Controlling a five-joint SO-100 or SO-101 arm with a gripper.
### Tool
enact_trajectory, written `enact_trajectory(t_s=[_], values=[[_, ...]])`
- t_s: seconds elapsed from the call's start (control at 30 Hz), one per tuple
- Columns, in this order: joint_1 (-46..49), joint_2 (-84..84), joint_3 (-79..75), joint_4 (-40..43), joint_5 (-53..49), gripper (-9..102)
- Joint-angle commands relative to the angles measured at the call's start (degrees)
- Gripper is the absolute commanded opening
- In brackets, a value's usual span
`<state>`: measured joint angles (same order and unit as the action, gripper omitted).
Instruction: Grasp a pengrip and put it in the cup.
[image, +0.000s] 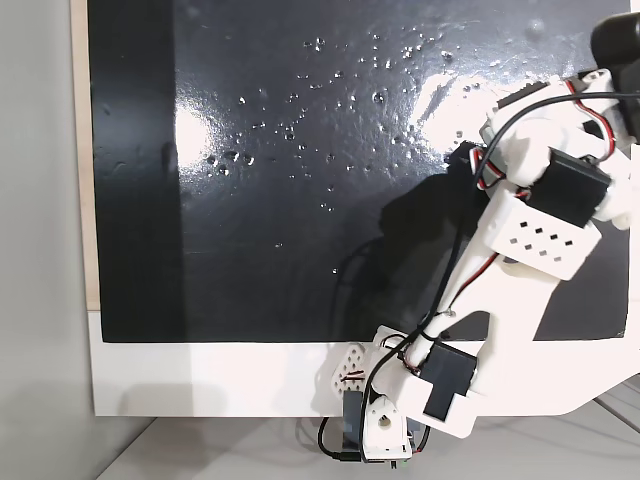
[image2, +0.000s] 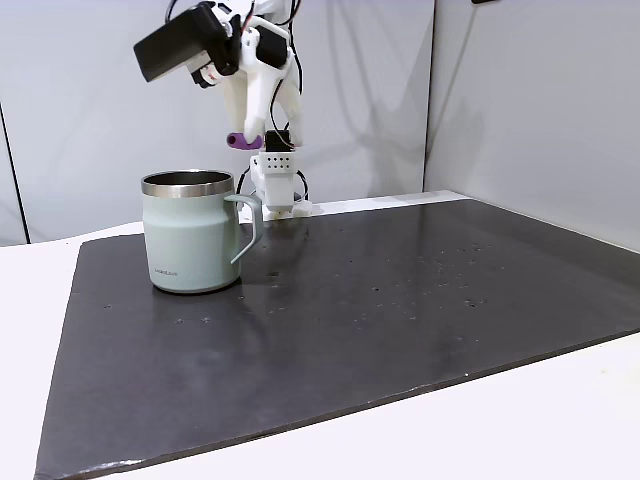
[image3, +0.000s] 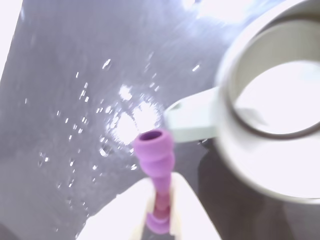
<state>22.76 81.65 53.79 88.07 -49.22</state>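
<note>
Soft purple rubber, the pengrip (image3: 156, 165) looks light and squashy; the jaws are closed on its lower end, holding it in the air just beside the cup (image2: 190, 232), above the handle.

You have a light-purple, ribbed pengrip (image3: 156, 165) clamped between white jaws, and it shows as a small purple spot (image2: 240, 142) in a fixed view. Your cup (image2: 190, 245) is pale grey-green with a shiny steel rim and a pale loop handle. The mat (image2: 400, 310) is glossy black, speckled with tiny bright flecks and glare. Your table (image2: 560, 420) is white. The arm (image: 530, 225) is white with black motor blocks and red-and-black wires, and one white cover carries a pattern of small dark holes.
</note>
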Motion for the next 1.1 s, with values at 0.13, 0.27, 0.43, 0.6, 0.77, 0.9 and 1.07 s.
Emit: enact_trajectory(t_s=[0.13, 0.27, 0.43, 0.6, 0.77, 0.9, 1.07], values=[[7.38, 4.48, -3.34, 0.09, -5.27, 0], [8.88, 5.89, -1.23, 0.53, -7.65, 0], [10.11, 8.0, 1.76, 0.7, -9.58, 0], [10.2, 8.53, 3.08, 0.62, -9.14, 2], [10.28, 8.7, 3.25, 0.79, -9.32, 24], [10.28, 9.14, 3.96, 0.79, -9.32, 26], [10.28, 10.02, 4.66, 0.79, -9.32, 26]])
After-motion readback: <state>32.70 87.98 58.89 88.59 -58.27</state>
